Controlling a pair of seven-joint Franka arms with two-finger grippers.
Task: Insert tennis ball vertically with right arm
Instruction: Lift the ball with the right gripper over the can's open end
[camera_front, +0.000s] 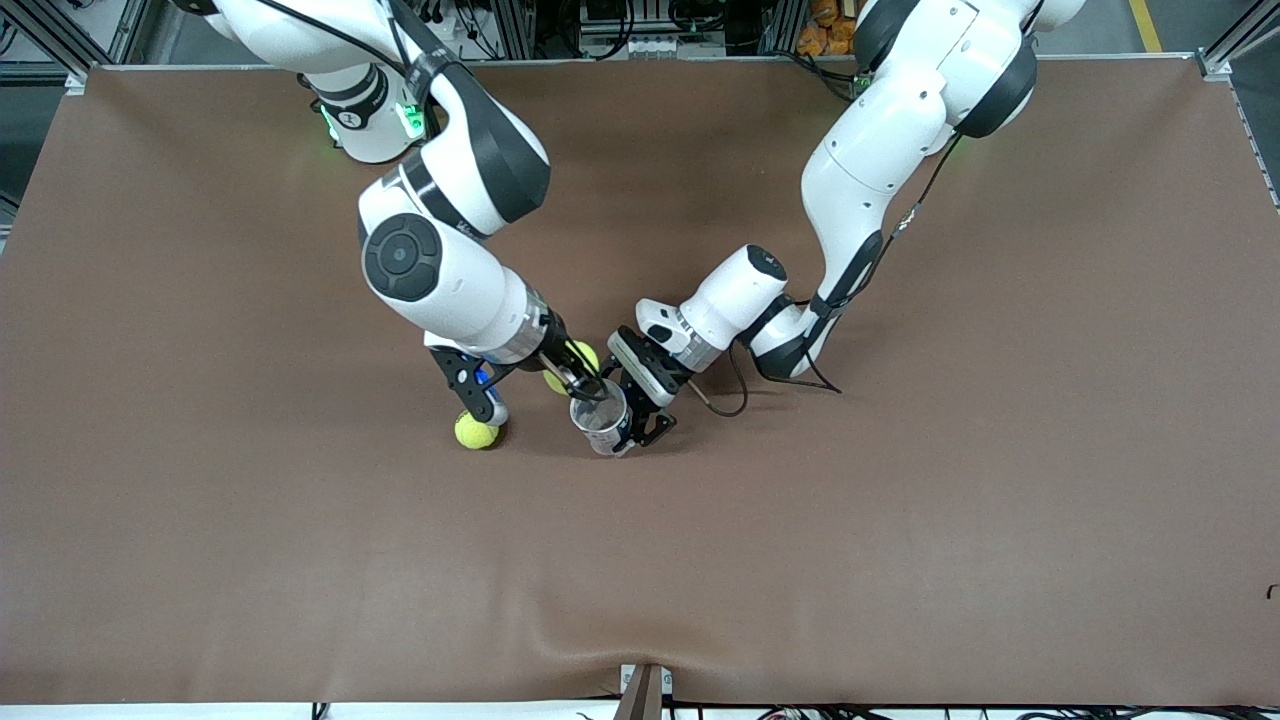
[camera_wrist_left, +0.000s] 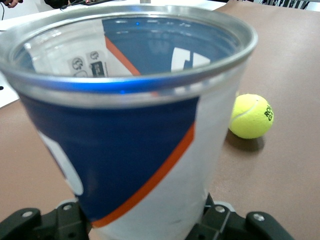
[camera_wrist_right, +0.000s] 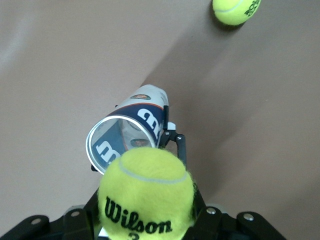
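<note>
Right gripper (camera_front: 572, 372) pinches a Wilson tennis ball (camera_wrist_right: 146, 192), hanging just over the open mouth of the tennis ball can (camera_front: 600, 418). The left gripper (camera_front: 640, 412) is clamped on that can, holding it upright on the brown table (camera_front: 900, 500) near its middle. A loose tennis ball (camera_front: 476, 430) sits on the table at about nine o'clock from the can, toward the right arm's end.
</note>
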